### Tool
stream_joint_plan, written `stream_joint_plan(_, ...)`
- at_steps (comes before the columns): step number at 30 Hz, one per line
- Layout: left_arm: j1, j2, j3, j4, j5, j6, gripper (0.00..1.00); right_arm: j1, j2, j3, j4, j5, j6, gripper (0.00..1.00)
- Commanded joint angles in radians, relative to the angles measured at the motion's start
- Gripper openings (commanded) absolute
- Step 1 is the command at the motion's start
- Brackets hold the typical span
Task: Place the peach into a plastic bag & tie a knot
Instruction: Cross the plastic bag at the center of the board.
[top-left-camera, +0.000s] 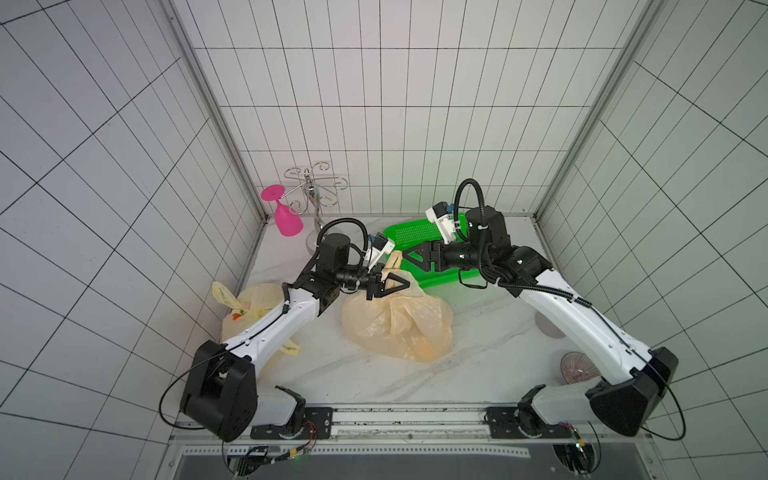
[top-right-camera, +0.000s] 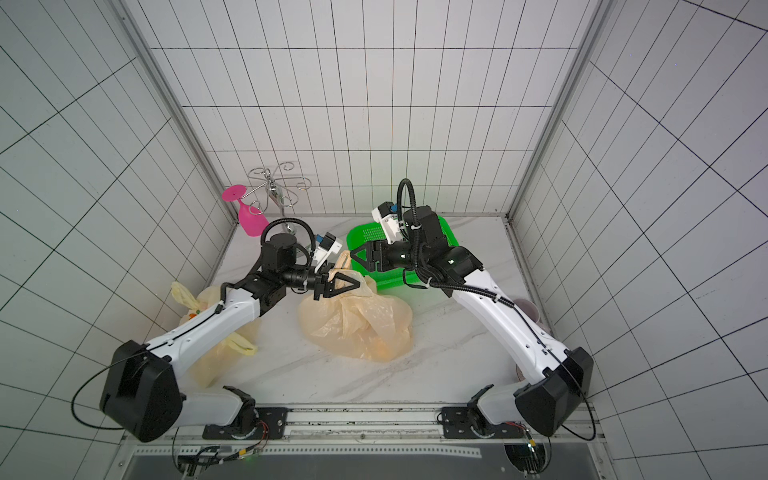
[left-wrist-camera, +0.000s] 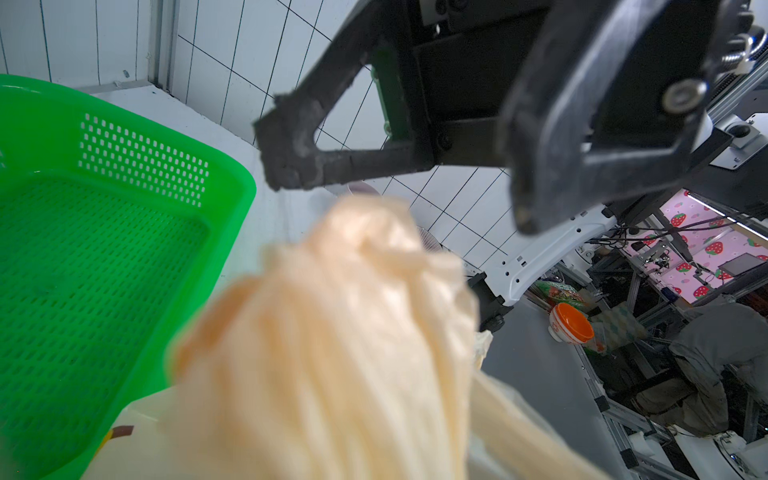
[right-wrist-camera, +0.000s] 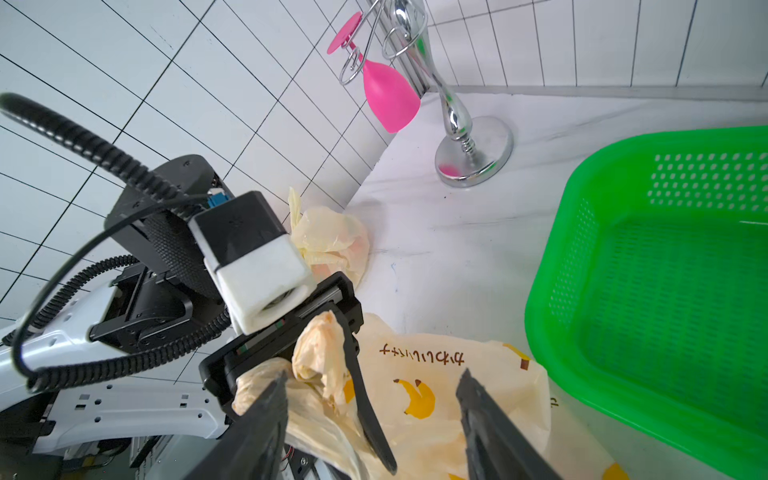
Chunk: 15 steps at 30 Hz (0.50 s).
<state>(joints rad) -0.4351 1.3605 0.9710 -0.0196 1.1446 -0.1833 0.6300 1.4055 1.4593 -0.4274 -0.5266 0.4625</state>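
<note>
Right wrist view: left gripper (top-left-camera: 404, 286) pinches the twisted handle (right-wrist-camera: 320, 353) of the bag (right-wrist-camera: 440, 399). The handle's free end stands up toward the right gripper (right-wrist-camera: 374, 374). Right jaws apart, empty, near it.

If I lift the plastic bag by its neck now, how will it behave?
Probably floppy: the plastic bag lies crumpled and slumped, so it should stretch and sag before rising. An orange patch, likely the peach, sits at one edge, so the load may swing. The film looks thin and glossy, so the neck could slip through the left gripper.
</note>
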Motion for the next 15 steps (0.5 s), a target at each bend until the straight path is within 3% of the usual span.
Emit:
stream_joint_plan(1,-0.002,-0.016,-0.009,-0.005,-0.008,0.024,0.23,0.025,0.018,0.14,-0.024,-0.036,0.053,0.66)
stream_joint_plan(7,-0.005,-0.017,-0.005,-0.005,-0.014,0.023,0.24,0.051,0.064,0.156,-0.016,-0.044,0.074,0.56)
stream_joint_plan(15,0.009,-0.03,-0.008,-0.005,-0.048,-0.02,0.3,0.027,0.059,0.14,-0.002,-0.019,0.076,0.01)
